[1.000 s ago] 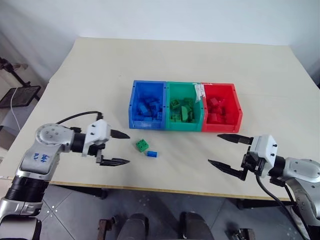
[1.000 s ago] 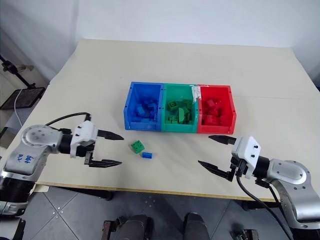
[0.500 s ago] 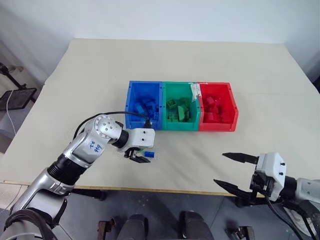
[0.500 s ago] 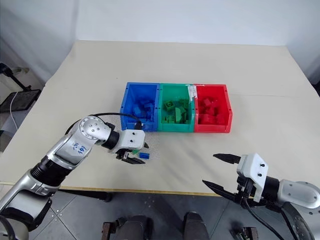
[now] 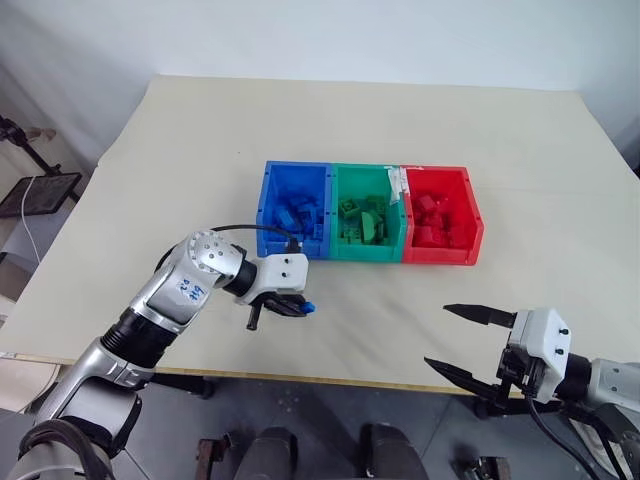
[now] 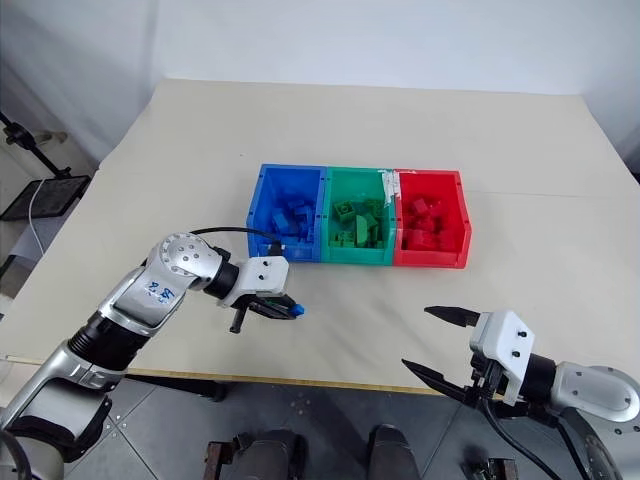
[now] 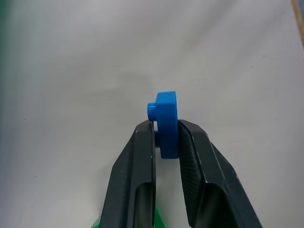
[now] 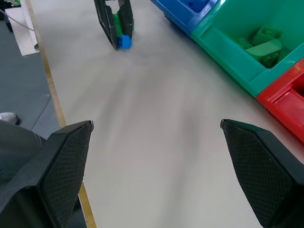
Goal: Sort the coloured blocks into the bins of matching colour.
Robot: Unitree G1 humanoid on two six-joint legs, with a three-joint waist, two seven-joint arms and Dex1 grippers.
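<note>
I am looking down over a pale bench [image 5: 420, 120] with three open bins standing in a touching row near its middle: a blue bin [image 5: 268, 215] on my left, a green bin [image 5: 336, 215] in the centre and a red bin [image 5: 472, 215] on my right. Each bin holds a heap of studded toy bricks of its own colour.

My left gripper [image 7: 166, 142] reaches in from the left, angled downward, to the bare stretch of bench just in front of the blue bin. Its two black fingers [image 7: 142, 166] are clenched on a small blue block [image 7: 165, 121], which is pinched between the tips with one stud pointing sideways. In the left wrist view the blue block stands out beyond the fingertips against the plain bench surface. I cannot tell whether the block touches the bench or is lifted clear of it. A green block [image 8: 117, 24] sits right beside the blue one, mostly hidden behind the left fingers; a sliver of green also shows low between the fingers in the left wrist view.

My right gripper [image 5: 460, 340] hangs near the front edge of the bench on the right, well apart from the bins and from the blocks. Its fingers [image 8: 61, 156] are spread wide and hold nothing
</note>
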